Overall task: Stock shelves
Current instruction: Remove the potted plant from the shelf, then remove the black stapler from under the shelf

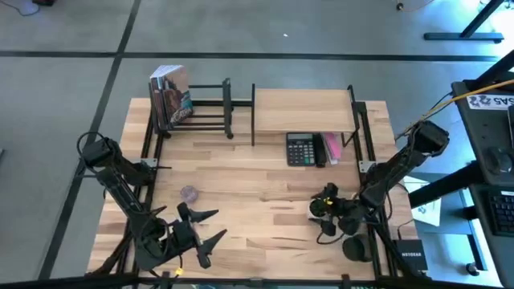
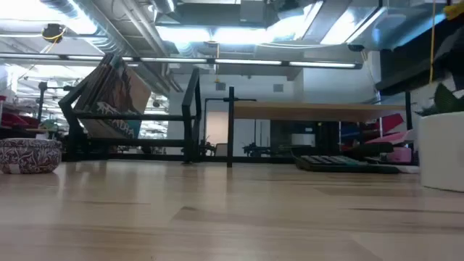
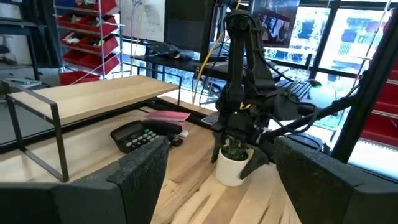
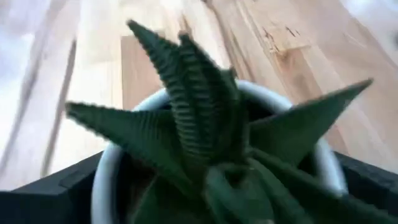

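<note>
A small white pot with a spiky green plant stands at the table's near right. My right gripper is around it from above, fingers on either side. My left gripper hangs open over the near left of the table, holding nothing. The wooden shelf stands at the far right, with a calculator and a pink item under it. The black rack at the far left holds upright books. A small patterned bowl sits on the table. My right gripper pinches the pot between its two fingers, one on each side of the white wall just below the rim. The fingers point down from above. The pot is upright, and its base appears to rest on the tabletop.
The bare tabletop lies between the two arms and in front of both shelves. The bowl is close to my left gripper. Black cables and a box lie off the table's near right corner.
</note>
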Motion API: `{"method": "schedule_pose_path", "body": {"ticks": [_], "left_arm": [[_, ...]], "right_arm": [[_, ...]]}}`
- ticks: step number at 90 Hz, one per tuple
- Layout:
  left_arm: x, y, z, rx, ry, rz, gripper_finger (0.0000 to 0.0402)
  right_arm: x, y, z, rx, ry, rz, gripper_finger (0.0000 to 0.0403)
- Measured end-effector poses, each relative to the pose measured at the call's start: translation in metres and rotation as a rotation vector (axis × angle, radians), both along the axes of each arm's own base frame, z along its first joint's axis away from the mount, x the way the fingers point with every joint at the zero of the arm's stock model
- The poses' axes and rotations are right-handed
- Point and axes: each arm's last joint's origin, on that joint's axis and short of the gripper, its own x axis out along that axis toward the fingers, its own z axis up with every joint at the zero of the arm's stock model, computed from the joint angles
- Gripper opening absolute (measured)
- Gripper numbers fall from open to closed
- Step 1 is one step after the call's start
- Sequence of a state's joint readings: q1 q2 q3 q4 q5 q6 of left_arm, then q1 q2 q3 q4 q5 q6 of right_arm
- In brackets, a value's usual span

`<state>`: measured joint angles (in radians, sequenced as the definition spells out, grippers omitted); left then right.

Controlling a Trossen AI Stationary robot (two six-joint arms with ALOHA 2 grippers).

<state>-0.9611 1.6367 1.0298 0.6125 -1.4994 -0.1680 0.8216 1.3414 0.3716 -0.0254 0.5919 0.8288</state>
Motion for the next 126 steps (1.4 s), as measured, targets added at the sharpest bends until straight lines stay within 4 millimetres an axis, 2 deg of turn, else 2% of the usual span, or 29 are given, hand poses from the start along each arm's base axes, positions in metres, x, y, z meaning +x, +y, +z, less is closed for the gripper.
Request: {"method": "schedule_pose_path", "body": {"ticks": [9,23,39,50,64,74,84,101,110,126], "left_arm": [[0.000,0.000,0.000,-0.003,-0.002,0.000,0.0276],[0.000,0.000,0.000,-0.006,-0.004,0.001,0.0276],[0.002,0.001,0.000,-0.010,-0.006,0.006,0.0276],[0.002,0.001,0.000,-0.009,-0.006,0.006,0.0276],[0.001,0.001,0.000,-0.003,-0.002,0.005,0.0276],[0.002,0.002,0.000,-0.003,-0.002,0.007,0.0276],[0.003,0.003,0.000,-0.004,-0.002,0.012,0.0276],[0.005,0.004,0.000,-0.006,-0.004,0.018,0.0276],[0.005,0.004,0.000,-0.006,-0.004,0.018,0.0276],[0.005,0.004,0.000,-0.006,-0.004,0.015,0.0276]], "right_arm": [[0.005,0.004,0.007,0.000,0.009,0.059,0.0380],[0.015,0.013,0.037,-0.060,-0.050,0.120,0.0377],[0.015,0.011,0.067,-0.189,-0.038,0.136,0.0376],[0.011,0.007,0.078,-0.169,-0.049,0.144,0.0376],[0.018,0.002,0.078,-0.144,-0.043,0.125,0.0376],[0.041,-0.001,0.081,-0.007,-0.115,0.101,0.0376],[0.066,-0.008,0.080,0.088,-0.083,0.126,0.0376],[0.105,-0.012,0.075,0.066,0.162,0.149,0.0364],[0.118,-0.010,0.065,0.017,0.339,0.187,0.0347],[0.120,-0.005,0.043,-0.011,0.565,0.286,0.0315]]}}
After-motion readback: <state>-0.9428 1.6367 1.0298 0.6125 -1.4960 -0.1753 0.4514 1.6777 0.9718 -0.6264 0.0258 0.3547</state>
